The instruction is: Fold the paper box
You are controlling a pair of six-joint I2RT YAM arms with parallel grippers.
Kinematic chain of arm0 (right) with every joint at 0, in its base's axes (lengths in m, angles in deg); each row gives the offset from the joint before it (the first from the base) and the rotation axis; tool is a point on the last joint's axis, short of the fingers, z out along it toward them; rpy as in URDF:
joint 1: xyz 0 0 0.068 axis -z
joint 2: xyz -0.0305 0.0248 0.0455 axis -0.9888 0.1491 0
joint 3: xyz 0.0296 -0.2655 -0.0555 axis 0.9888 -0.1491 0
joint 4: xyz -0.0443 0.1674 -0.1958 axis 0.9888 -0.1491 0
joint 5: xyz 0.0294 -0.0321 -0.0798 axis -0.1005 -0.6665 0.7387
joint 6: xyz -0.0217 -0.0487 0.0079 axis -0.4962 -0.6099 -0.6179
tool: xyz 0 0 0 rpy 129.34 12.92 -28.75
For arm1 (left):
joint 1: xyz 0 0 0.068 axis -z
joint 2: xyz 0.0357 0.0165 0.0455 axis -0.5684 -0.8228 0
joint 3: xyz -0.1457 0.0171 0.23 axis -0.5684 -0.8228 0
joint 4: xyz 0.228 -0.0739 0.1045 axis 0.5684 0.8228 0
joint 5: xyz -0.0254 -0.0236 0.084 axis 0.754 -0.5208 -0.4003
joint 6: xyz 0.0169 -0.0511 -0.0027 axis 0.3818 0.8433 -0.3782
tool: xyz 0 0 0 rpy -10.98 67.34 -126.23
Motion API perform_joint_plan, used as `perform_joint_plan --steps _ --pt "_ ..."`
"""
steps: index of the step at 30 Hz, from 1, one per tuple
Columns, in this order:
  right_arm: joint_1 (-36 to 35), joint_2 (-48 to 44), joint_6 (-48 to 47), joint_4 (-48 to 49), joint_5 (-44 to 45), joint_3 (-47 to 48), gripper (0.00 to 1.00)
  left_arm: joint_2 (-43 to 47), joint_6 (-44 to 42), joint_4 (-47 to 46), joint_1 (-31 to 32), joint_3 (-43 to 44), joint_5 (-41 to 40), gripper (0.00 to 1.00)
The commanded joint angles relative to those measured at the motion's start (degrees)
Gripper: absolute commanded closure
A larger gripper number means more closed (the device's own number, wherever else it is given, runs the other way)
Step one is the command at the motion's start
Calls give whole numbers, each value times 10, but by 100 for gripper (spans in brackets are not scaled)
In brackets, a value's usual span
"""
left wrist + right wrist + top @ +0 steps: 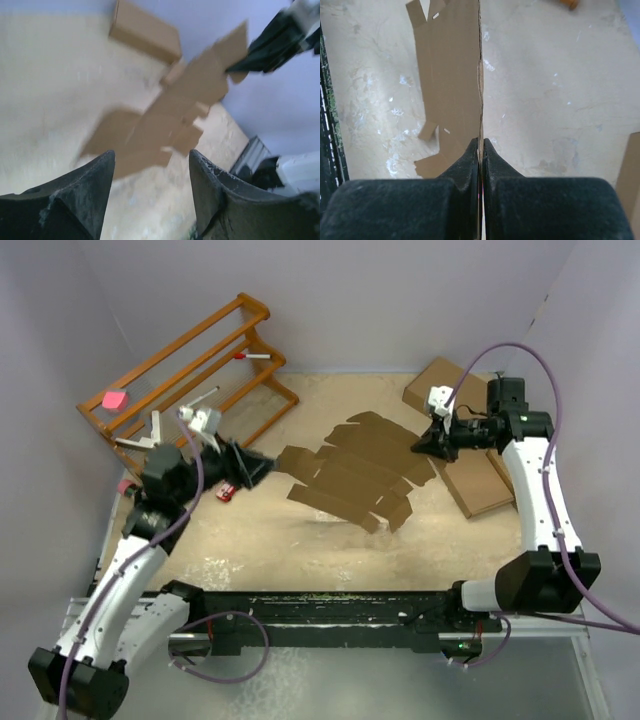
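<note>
We take this for a robotics lab: plain lilac walls (pixel 380 300) enclose a scuffed table (pixel 290 550) bearing cabled robot arms (pixel 130 580).

I am seeing bare table (pixel 300 550) running along the near side, in front of the cardboard sheet (pixel 350 475) that is spreading across the middle. The wooden rack (pixel 190 370) is filling the far left corner, and the flat boxes (pixel 480 485) are taking up the right side, just beside the sheet.
</note>
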State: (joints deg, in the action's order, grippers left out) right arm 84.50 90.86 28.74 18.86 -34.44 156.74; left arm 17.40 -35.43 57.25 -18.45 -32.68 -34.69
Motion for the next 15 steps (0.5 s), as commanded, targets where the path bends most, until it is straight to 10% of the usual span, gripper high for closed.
perform_joint_plan --steps 1,5,15 --pt "2 -10 -64 -88 -30 87 100 -94 -159 53 -2 256 30 36" --pt "2 -14 -76 -131 -37 139 100 -183 -267 110 -2 387 130 35" --pt "1 -65 -73 -182 -57 184 100 -225 -418 41 -5 379 269 15"
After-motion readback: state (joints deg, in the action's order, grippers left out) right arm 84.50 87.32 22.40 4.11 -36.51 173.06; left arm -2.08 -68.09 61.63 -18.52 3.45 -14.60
